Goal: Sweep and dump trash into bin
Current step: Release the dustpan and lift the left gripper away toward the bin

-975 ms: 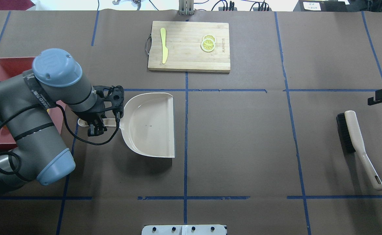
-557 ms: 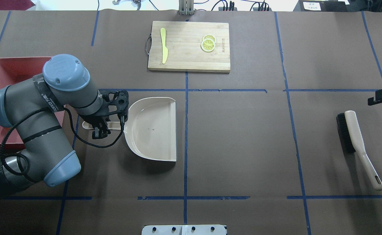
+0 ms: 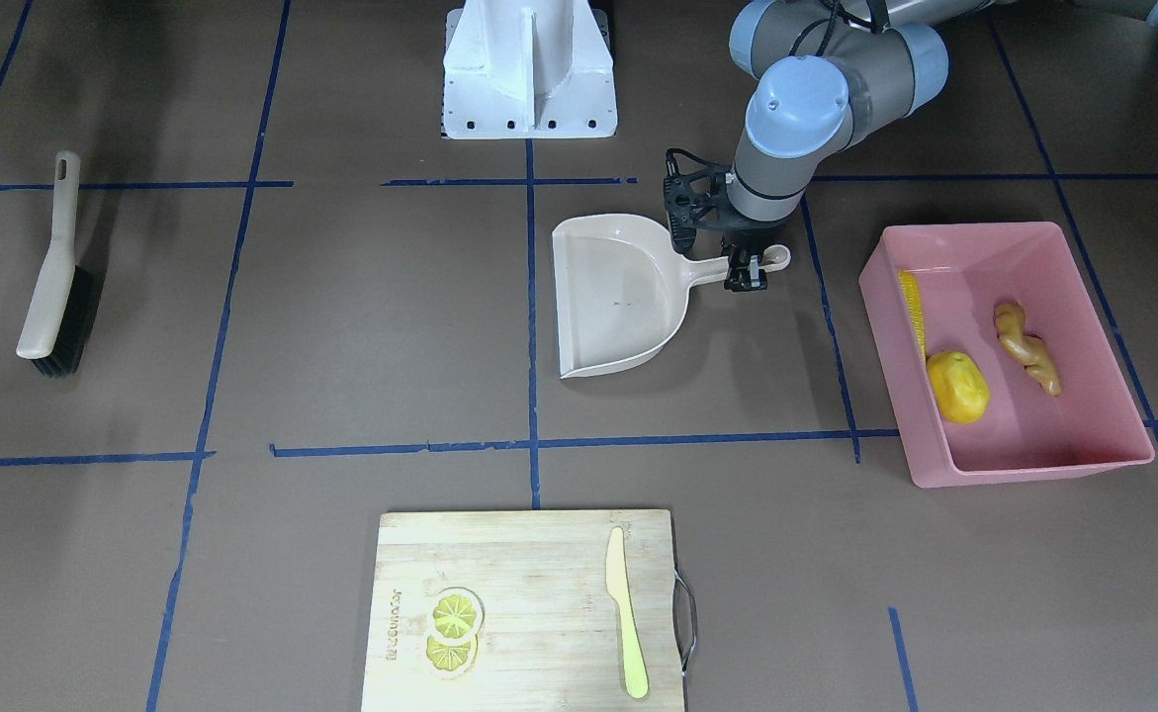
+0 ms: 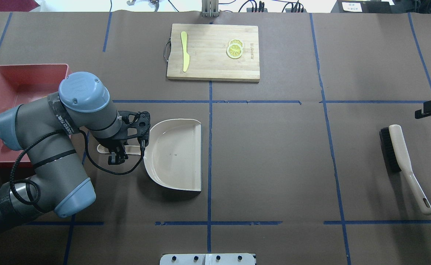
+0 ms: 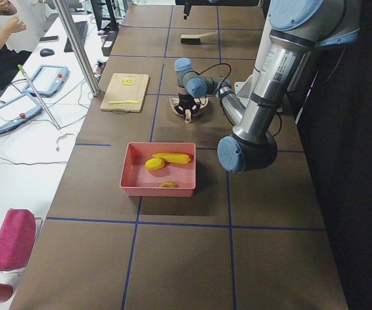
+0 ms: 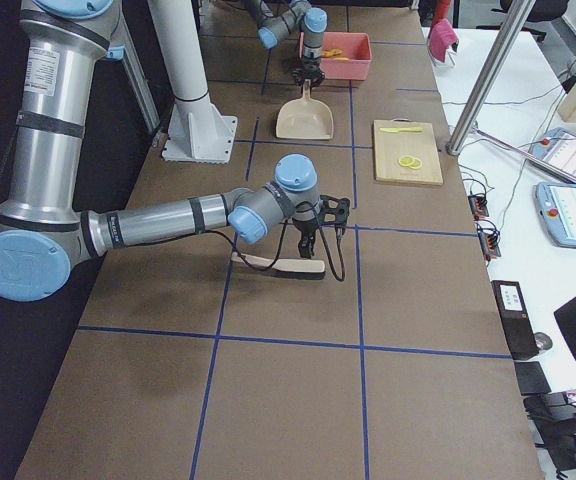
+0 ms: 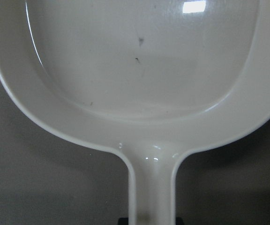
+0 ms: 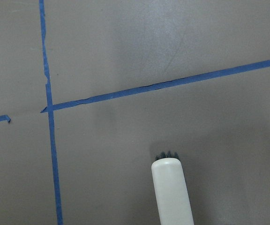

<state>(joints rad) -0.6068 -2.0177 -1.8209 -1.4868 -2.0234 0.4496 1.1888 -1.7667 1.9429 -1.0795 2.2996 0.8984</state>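
**3 toy foods in the bin, left gripper on the dustpan handle**

The pink bin (image 3: 1033, 473) stands near the tabletop's left end. All 3 pieces of trash lie inside it. The corn cob (image 3: 913, 309) lies along the wall nearest the tabletop's middle. The potato-like piece (image 3: 958, 387) lies just beside the cob's end, and the ginger root (image 3: 1026, 349) lies apart from both.

Between the bin and the tabletop's centre, the left gripper (image 3: 745, 277) points down. Its jaws are closed on the handle of the beige dustpan (image 3: 618, 307), near the handle's free end. The pan's open mouth faces the right end of the tabletop.

Near that right end a brush (image 3: 52, 287) lies flat, bristles on its side. The right gripper (image 6: 308, 245) hangs above it, apart from it. I cannot tell whether its jaws are open or closed.

A wooden cutting board (image 3: 539, 554) sits at the middle of the edge farthest from the robot. It carries a pale yellow knife (image 3: 628, 618) and 2 lemon slices (image 3: 455, 628).
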